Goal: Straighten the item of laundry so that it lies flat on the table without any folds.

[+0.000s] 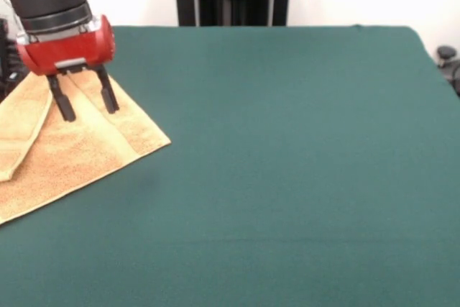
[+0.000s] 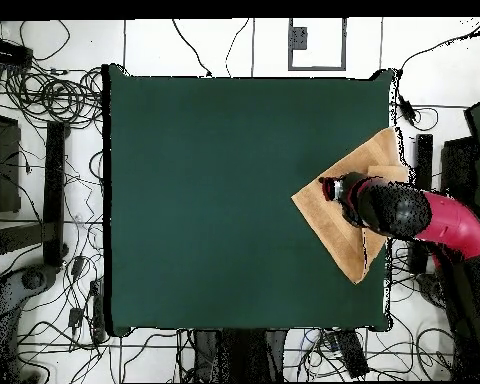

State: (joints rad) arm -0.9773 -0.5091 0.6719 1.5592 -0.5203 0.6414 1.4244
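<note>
orange-tan towel, dk green table, red/blk arm, fingers prob blk.

Soft, even room light is falling from above, leaving the green table without glare. The gripper is casting only a faint shadow on the towel. From the front everything is looking slightly soft; from overhead, the pale floor is showing bright.
</note>
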